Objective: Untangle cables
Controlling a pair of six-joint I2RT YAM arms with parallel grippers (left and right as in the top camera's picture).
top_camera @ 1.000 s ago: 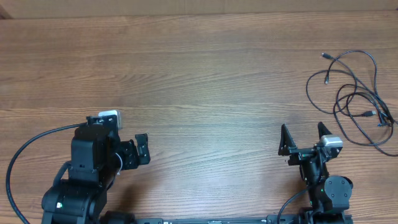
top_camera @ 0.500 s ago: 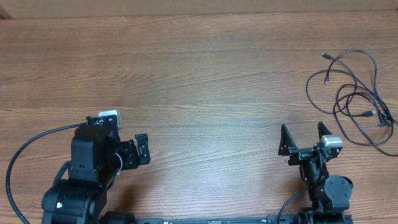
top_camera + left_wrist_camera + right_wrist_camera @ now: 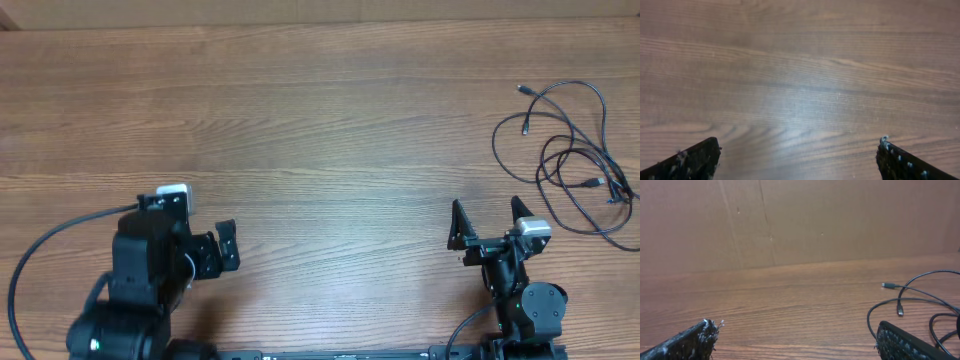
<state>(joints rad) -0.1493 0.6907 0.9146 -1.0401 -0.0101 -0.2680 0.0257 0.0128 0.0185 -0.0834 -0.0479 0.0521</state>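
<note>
the left claw (image 3: 224, 247) is open and empty, its two dark fingers (image 3: 695, 160) spread wide over the bare wood grain of the counter (image 3: 320, 120). the right claw (image 3: 486, 212) is also open and empty, with its fingertips far apart. the cables (image 3: 572, 150) lie in a loose tangle of thin black loops at the counter's right edge, near the right claw but not touching it. small plug ends (image 3: 521, 89) poke out toward the far side. the white block (image 3: 531, 229) on the right wrist is too small to read.
</note>
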